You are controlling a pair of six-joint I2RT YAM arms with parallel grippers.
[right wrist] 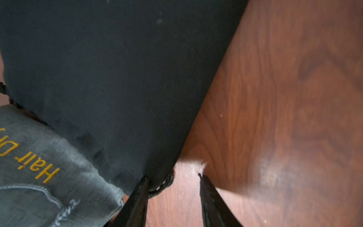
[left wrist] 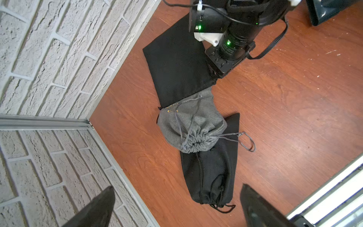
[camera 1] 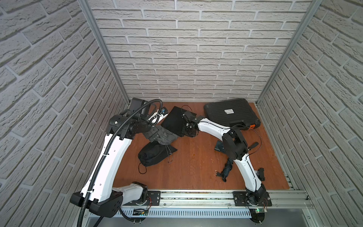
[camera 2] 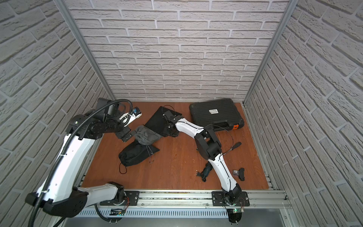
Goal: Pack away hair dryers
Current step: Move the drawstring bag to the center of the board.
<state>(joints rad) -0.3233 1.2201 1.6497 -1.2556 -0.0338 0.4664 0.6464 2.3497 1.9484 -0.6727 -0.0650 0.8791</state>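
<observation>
A dark teal hair dryer (camera 1: 227,169) (camera 2: 206,170) with coiled cord lies under my right forearm; its nozzle (left wrist: 330,9) shows in the left wrist view. My left gripper (left wrist: 176,206) (camera 1: 155,135) is wide open above a full black pouch (left wrist: 210,176), holding nothing. My right gripper (right wrist: 172,176) (camera 1: 188,133) is low over the wood at a corner of a flat black pouch (right wrist: 117,68) (camera 1: 174,121). Its jaws stand apart, one fingertip (right wrist: 143,188) against the pouch corner and its drawstring.
A grey drawstring pouch (left wrist: 192,125) (camera 1: 167,138), tied shut, lies between the two black pouches. A ribbed black hard case (camera 1: 229,114) (camera 2: 216,114) sits shut at the back right. A small black part (camera 2: 241,174) lies near the right edge. Brick walls enclose three sides.
</observation>
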